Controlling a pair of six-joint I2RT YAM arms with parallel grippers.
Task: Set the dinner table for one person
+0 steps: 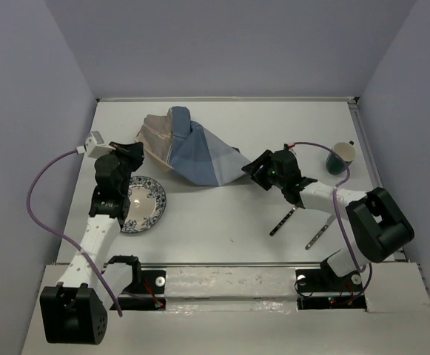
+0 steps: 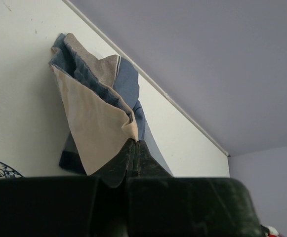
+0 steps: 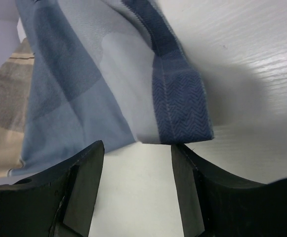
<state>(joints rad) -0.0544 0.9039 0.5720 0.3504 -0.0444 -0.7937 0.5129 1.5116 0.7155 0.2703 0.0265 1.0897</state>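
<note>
A white dinner table (image 1: 222, 214) is seen from above, filling the space between two robot arms bolted at its near edge, and the place setting on it looks barely begun. A tan-and-blue striped placemat (image 1: 189, 151) lies crumpled and folded over itself toward the far middle of the table, not spread flat. The left gripper (image 2: 133, 148) has its fingers pressed together on one corner of the cloth, lifting it into a peak. The right gripper (image 3: 138, 153) has its fingers spread apart just short of the opposite corner, where a dark blue herringbone hem hangs ahead of them, untouched by either finger. A blue-patterned plate (image 1: 142, 203) sits on the bare table near the left arm, beside the placemat and not on it. A green-and-white cup (image 1: 342, 155) stands far off at the right side. A slim dark-handled utensil (image 1: 283, 221) and a second utensil (image 1: 318, 235) lie side by side on the bare table near the right arm; whether they are fork, knife or spoon is too small to tell. Judging from this, the placemat has yet to be spread flat, and the plate, cup and cutlery are all waiting to be arranged on or around it.
</note>
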